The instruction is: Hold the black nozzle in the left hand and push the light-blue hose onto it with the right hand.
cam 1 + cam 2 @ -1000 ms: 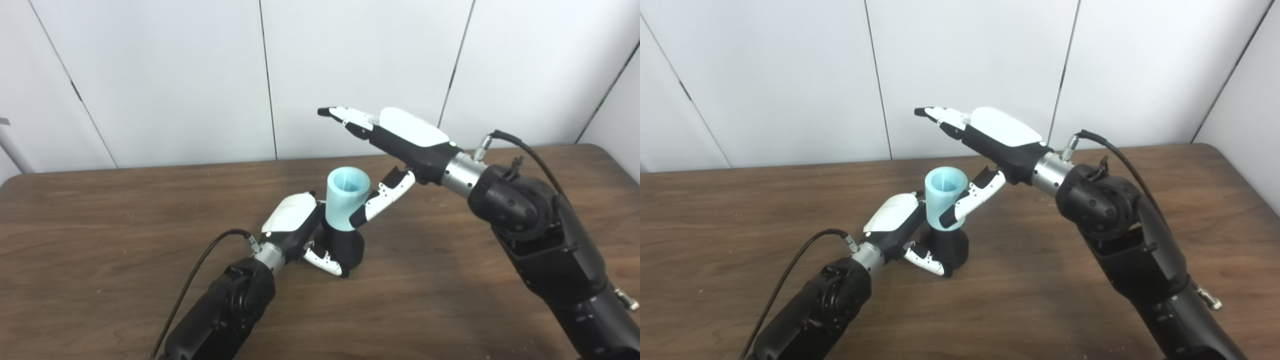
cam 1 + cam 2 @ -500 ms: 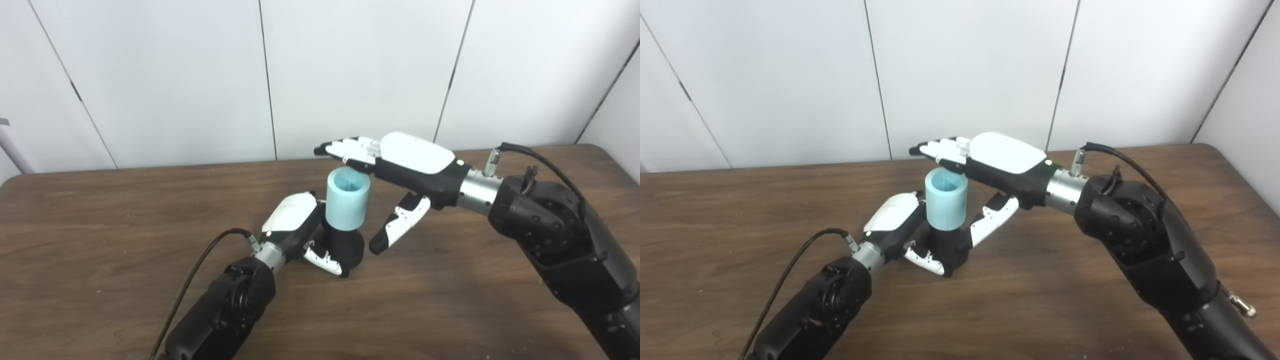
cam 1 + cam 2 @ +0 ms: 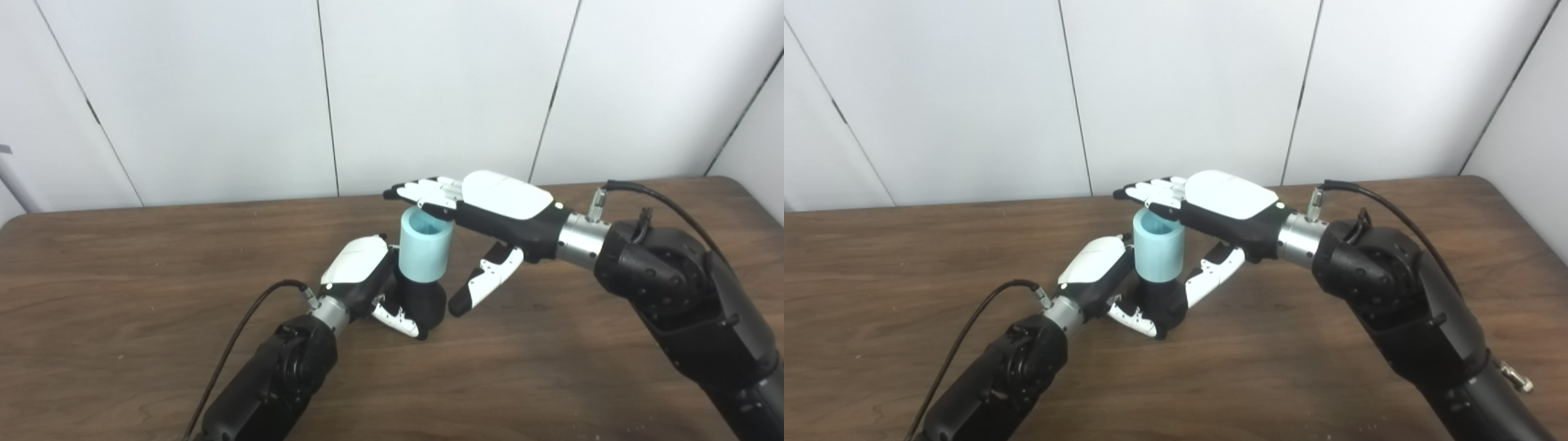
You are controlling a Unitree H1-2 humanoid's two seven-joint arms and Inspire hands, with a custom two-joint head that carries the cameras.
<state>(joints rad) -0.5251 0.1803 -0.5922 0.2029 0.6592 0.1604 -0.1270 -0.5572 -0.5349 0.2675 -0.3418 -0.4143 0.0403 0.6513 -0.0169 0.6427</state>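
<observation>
The black nozzle stands upright on the wooden table, and my left hand is shut around its base. The light-blue hose, a short open tube, sits upright on top of the nozzle. My right hand is open and held flat, palm down, with its fingers lying over the hose's far rim. Its thumb hangs down to the right of the hose and nozzle, apart from them. I cannot tell whether the fingers touch the rim.
White wall panels rise behind the table's far edge. A black cable runs from my left wrist toward the front. The table's right corner lies beyond my right arm.
My right hand shifted and tilted a little, and now lies flat over the hose's top. Its thumb left the hose's side. The left hand stayed put.
</observation>
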